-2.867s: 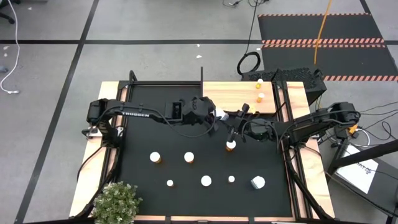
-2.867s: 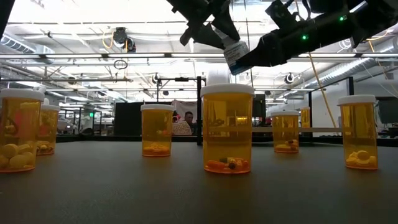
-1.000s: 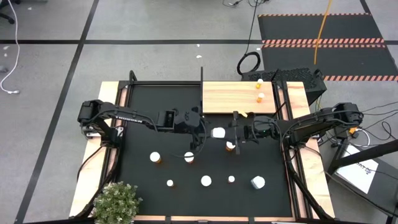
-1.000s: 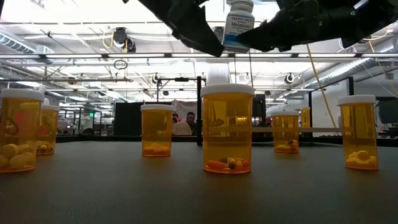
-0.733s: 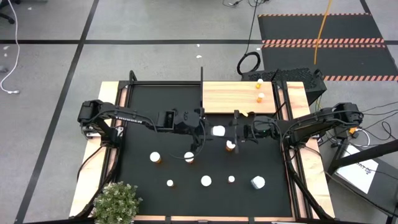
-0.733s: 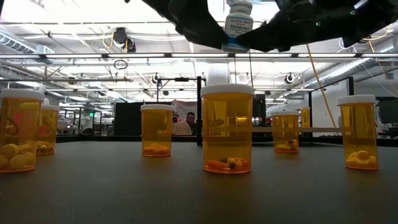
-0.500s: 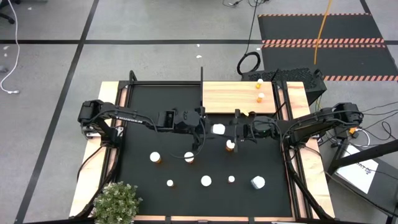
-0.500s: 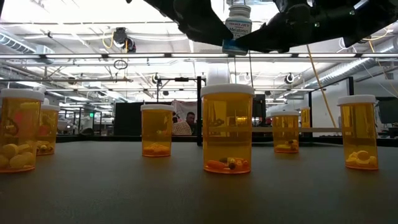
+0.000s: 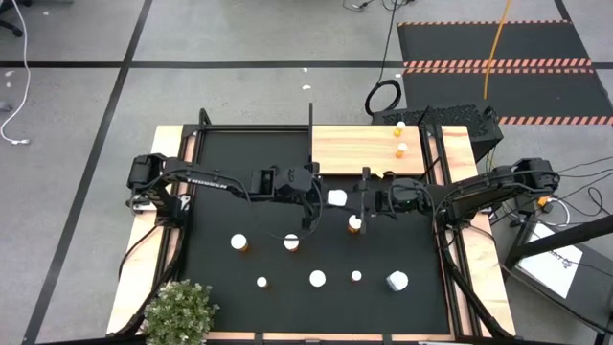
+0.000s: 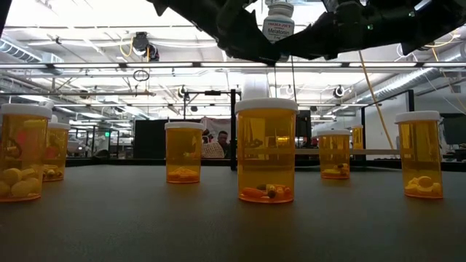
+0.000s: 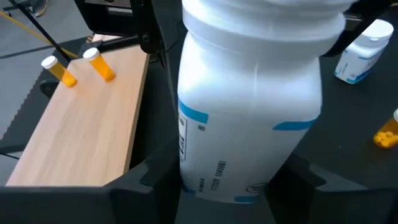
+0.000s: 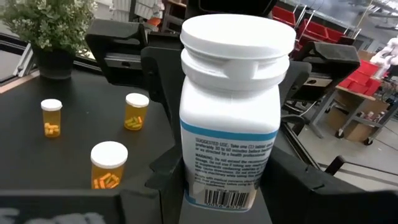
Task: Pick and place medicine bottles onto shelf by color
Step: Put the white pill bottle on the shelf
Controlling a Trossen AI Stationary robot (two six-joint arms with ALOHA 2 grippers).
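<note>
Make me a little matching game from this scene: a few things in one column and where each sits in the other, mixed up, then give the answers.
Things:
1. white bottle
2. two small orange bottles
3. potted plant
4. shelf

Places:
A. at a near corner of the table, on the left arm's side
B. standing on the light-wood board near its end on the right arm's side
C. held up in the air between the left gripper and the right gripper
D. lying along the far edge of the black mat

Pairs: 1-C, 2-B, 3-A, 4-D
</note>
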